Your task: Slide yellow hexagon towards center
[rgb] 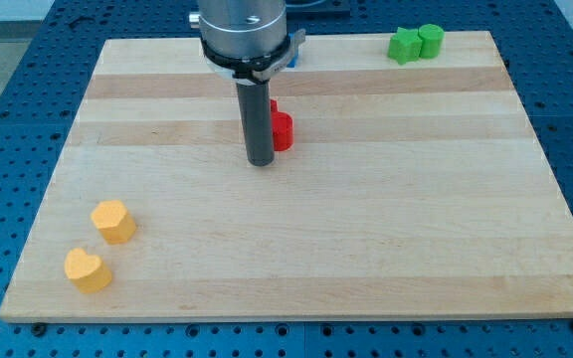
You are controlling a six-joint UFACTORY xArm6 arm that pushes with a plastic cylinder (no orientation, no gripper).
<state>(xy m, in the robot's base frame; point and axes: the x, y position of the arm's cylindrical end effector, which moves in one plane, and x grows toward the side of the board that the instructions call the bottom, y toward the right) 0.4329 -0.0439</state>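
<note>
Showing two yellow blocks (pixel 113 221), two green blocks (pixel 415 44)

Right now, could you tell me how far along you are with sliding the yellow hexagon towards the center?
Nothing looks done yet: the yellow hexagon sits near the view's lower left corner, beside the yellow heart, far from the board center. In hand: my tip rests near the view's upper middle, next to the red block. Left: reaching the hexagon and pushing it toward the center.

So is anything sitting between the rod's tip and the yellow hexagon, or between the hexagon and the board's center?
Nothing visible. Bare wood lies between my tip and the yellow hexagon, and onward to the center.
</note>
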